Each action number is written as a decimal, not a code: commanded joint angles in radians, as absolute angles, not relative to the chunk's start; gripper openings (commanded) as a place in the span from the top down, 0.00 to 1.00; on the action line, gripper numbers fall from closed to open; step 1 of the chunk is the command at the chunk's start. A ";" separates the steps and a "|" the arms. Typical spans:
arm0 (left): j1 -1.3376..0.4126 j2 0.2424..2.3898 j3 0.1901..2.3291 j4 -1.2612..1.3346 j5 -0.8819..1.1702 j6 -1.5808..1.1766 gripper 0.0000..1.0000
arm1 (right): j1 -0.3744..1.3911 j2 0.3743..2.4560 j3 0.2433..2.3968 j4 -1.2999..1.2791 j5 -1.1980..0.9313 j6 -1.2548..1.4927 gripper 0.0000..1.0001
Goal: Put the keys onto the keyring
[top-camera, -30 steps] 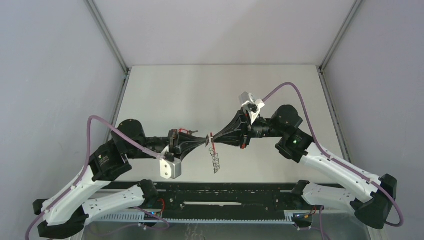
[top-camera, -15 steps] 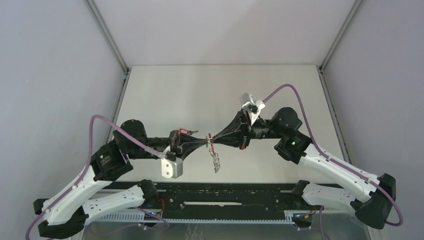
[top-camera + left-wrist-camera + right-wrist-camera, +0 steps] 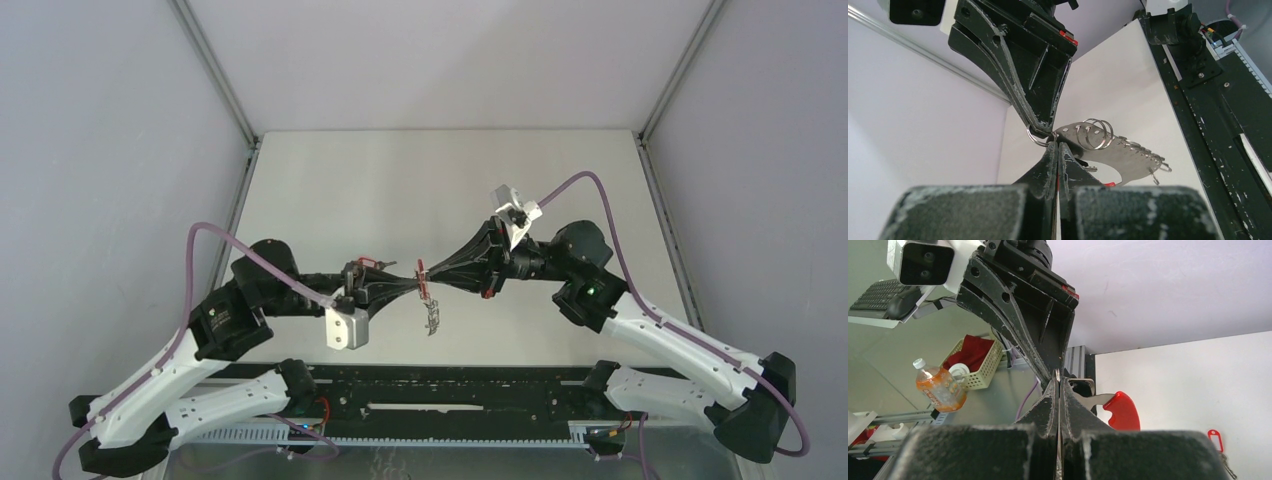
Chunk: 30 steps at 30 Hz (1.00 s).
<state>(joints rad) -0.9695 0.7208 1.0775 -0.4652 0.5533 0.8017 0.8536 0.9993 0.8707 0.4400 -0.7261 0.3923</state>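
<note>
Top external: high, behind the arm bases, looking down and forward over the table (image 3: pixel 400 180); whole rig in frame. Left wrist: tight along its own fingers, facing the right gripper (image 3: pixel 1044 128) at upper centre. Right wrist: mirror view, facing the left gripper (image 3: pixel 1057 369). All three share the keyring (image 3: pixel 432 318) at the fingertips' meeting point.
</note>
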 commanded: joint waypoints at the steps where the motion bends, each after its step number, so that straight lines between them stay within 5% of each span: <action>1: -0.982 0.718 1.034 -0.387 0.613 0.712 0.99 | 0.857 0.983 0.864 0.528 -0.658 0.407 1.00; 25: -0.991 0.668 0.981 -0.181 0.511 0.584 1.00 | 0.871 0.964 0.853 0.454 -0.624 0.351 1.00; 30: -0.990 0.667 0.979 -0.229 0.554 0.580 0.81 | 0.870 0.957 0.853 0.462 -0.619 0.354 1.00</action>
<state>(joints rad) -0.9855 0.6689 0.9932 -0.2340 0.5301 0.6117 0.8684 0.9783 0.8497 0.4229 -0.6392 0.3687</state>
